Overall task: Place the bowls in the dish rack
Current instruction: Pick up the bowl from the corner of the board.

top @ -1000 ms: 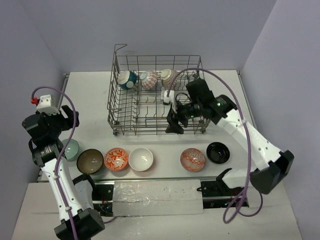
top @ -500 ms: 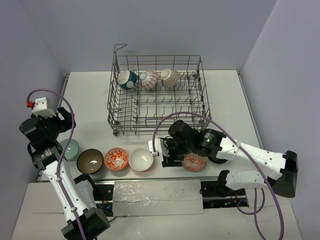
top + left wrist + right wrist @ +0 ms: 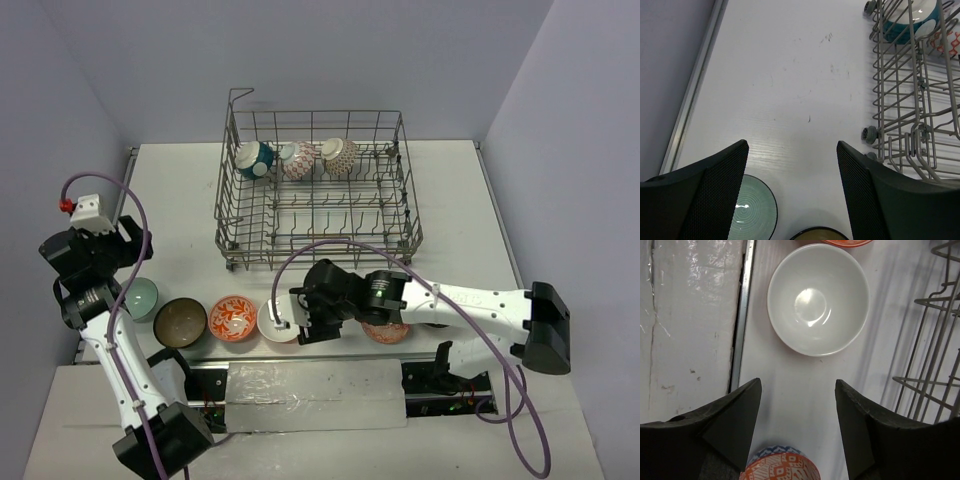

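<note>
- The right gripper point(image 3: 798, 390), at the dish rack point(image 3: 403, 190) a second ago, now hovers above the white bowl point(image 3: 818, 299) by the table's point(image 3: 180, 200) near edge, jaws spread and empty.
- The left gripper point(image 3: 792, 150) has hardly shifted, jaws wide apart near the left edge.
- Three stand along the rack's far side: teal bowl point(image 3: 254, 159), pink-patterned bowl point(image 3: 297, 159), grey-patterned bowl point(image 3: 340, 155).
- Five show in the near-edge row: pale green bowl point(image 3: 141, 297), brown bowl point(image 3: 180, 321), orange-patterned bowl point(image 3: 232, 317), white bowl, red-patterned bowl point(image 3: 385, 332).

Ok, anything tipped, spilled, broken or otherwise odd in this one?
Nothing stands out. Three bowls sit on edge in the dish rack, the other bowls stand upright on the table; left gripper and right gripper are open, empty.
</note>
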You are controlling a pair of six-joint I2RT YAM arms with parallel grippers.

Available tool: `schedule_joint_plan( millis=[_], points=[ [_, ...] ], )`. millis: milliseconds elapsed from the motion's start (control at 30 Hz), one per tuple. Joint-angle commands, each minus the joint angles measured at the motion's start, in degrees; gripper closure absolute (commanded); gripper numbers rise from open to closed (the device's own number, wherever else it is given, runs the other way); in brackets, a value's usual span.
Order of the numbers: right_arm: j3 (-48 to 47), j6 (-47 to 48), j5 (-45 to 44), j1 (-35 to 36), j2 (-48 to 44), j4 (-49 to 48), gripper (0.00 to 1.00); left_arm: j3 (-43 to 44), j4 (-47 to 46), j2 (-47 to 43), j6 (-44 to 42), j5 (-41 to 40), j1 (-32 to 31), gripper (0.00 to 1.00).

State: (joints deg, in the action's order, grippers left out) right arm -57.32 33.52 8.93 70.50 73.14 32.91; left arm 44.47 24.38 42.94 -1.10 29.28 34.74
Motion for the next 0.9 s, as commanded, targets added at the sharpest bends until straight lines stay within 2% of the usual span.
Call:
schedule_joint_plan(
  millis=[0, 333, 867],
  points=[
    [-3.1, 0.6, -0.4, 0.9, 2.8, -3.2, 0.32, 2.5, 1.4, 1.7, -2.8, 2.3, 0.3, 0.23],
    [-5.4, 0.3, -0.1, 2.4, 10.6, -4.3, 0.33, -2.1, -0.6, 0.5, -4.5, 3.2, 0.3, 0.22],
    [-5.6, -0.6, 0.9, 3.6, 16.4, -5.0, 0.39, -2.2, -0.4, 0.7, -4.0, 6.7, 0.3, 0.22]
  ],
)
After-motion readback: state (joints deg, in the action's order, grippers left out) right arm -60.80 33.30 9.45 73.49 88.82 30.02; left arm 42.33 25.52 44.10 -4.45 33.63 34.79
